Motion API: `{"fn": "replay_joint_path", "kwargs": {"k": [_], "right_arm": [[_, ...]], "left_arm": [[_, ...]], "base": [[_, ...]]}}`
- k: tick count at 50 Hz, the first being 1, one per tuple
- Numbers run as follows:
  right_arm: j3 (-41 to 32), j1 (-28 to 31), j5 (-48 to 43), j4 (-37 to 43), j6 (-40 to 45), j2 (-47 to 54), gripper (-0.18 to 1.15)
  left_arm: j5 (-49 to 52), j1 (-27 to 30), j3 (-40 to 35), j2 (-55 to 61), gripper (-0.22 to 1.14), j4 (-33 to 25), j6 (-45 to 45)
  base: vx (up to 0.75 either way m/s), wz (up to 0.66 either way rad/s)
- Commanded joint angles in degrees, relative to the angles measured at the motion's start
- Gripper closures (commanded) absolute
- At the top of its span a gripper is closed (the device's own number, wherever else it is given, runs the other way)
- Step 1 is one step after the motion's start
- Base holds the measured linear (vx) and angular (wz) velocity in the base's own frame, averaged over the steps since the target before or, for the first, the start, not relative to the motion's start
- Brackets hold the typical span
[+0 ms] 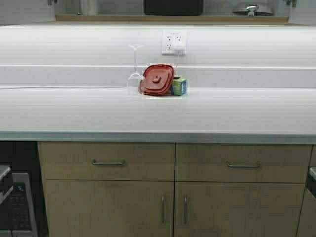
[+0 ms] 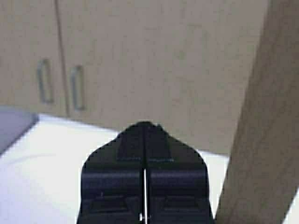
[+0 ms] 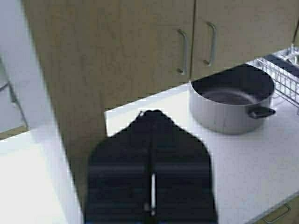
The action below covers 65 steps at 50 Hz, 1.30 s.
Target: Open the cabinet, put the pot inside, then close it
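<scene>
The pot (image 3: 231,100), wide and round with a dark inside and a black side handle, stands on a white counter (image 3: 261,158) in the right wrist view. Above and behind it hang the cabinet's tan wood-grain doors (image 3: 233,28), both closed, with slim bar handles (image 3: 182,51). My right gripper (image 3: 150,116) is shut on nothing, short of the pot and apart from it. The left wrist view shows closed cabinet doors (image 2: 140,56) with bar handles (image 2: 77,88); my left gripper (image 2: 144,128) is shut and empty over a white counter (image 2: 56,158). Neither arm nor the pot shows in the high view.
A tan wood panel stands close beside each gripper (image 2: 261,140) (image 3: 93,84). A wire dish rack (image 3: 280,74) sits by the pot. In the high view a red lid (image 1: 157,79), a wine glass (image 1: 135,69) and a small box (image 1: 178,86) stand on the counter above drawers (image 1: 108,162).
</scene>
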Motion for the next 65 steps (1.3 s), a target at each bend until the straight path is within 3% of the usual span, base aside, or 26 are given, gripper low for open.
{"fn": "replay_joint_path", "kwargs": {"k": [1, 12, 24, 31, 48, 65], "right_arm": [[0.79, 8.35, -0.35, 0.35, -2.37, -4.04, 0.91], [9.23, 18.63, -0.09, 0.35, -4.83, -12.92, 0.91], [25.40, 25.40, -1.58, 3.25, -4.57, -25.58, 0.91], [28.74, 27.42, -3.25, 7.12, -5.01, -26.89, 0.91], [19.25, 33.22, -2.64, 9.05, -5.10, -17.40, 0.91], [21.97, 35.42, -2.11, 10.11, -4.57, -16.79, 0.91]], "left_arm": [[-0.09, -6.50, 2.90, -6.24, 0.87, -0.18, 0.09], [-0.18, -13.18, 10.90, -15.38, 0.87, 0.18, 0.26], [0.18, -19.51, 24.87, -27.25, 0.87, 0.18, 0.62], [-0.26, -24.79, 27.69, -28.48, 0.87, 0.18, 1.49], [-3.52, -26.89, 21.88, -19.86, 0.87, 0.26, 2.46], [-2.72, -29.97, 1.58, -1.14, 0.87, -0.18, 1.23]], "base": [[0.00, 0.00], [-0.01, 0.00], [0.01, 0.01], [0.03, 0.01], [0.08, 0.00], [0.16, -0.02]]}}
